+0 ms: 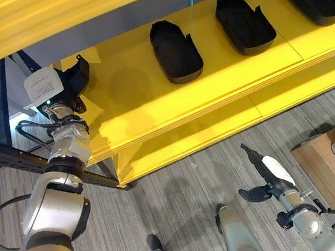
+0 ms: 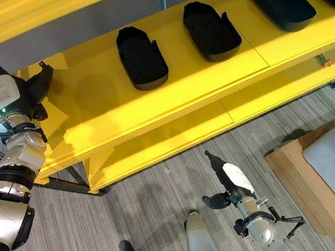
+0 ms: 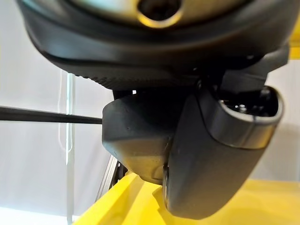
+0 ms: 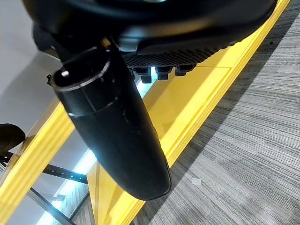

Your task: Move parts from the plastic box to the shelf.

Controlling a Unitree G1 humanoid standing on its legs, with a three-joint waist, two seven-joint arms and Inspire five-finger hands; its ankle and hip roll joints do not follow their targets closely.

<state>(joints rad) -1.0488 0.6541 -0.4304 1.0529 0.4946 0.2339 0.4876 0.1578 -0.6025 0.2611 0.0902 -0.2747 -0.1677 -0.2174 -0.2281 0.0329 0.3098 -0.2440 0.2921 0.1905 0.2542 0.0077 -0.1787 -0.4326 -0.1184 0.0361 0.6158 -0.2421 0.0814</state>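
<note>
The left hand (image 1: 67, 82) gripped a black moulded plastic part (image 1: 80, 72) at the left end of the yellow shelf (image 1: 153, 112). Four more black shoe-shaped parts (image 1: 175, 50) lay spaced along the shelf's back edge. The right hand (image 1: 270, 177) hung over the grey floor (image 1: 181, 185), fingers straight, holding nothing.

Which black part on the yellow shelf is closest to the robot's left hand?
The leftmost resting part is closest to the left hand; the others lie farther right.
</note>
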